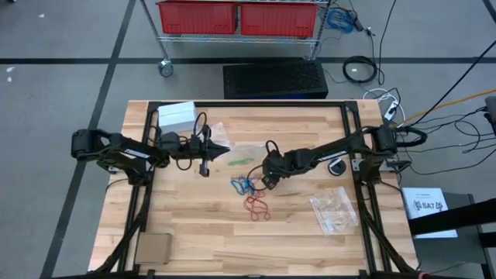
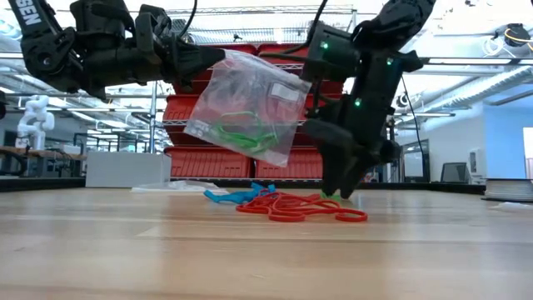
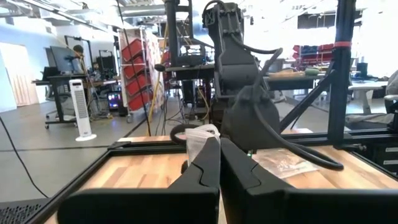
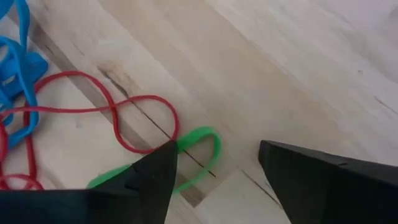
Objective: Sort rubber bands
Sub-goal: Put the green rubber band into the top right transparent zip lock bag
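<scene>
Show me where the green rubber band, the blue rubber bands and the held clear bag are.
green rubber band (image 4: 202, 138): right wrist view, its curved end.
blue rubber bands (image 4: 18, 93): right wrist view, one strand.
clear bag (image 2: 250, 104): low view, its middle.

Workshop around a wooden table

Grey floor with dark tape lines; at twelve o'clock a wire cart holding red bins; at three o'clock, loose cables.

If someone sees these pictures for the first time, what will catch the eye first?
Probably the clear bag with green bands inside, held up above the table by the shut left gripper. Next, the red rubber bands and blue rubber bands tangled mid-table, where the open right gripper reaches down beside a green rubber band.
</scene>
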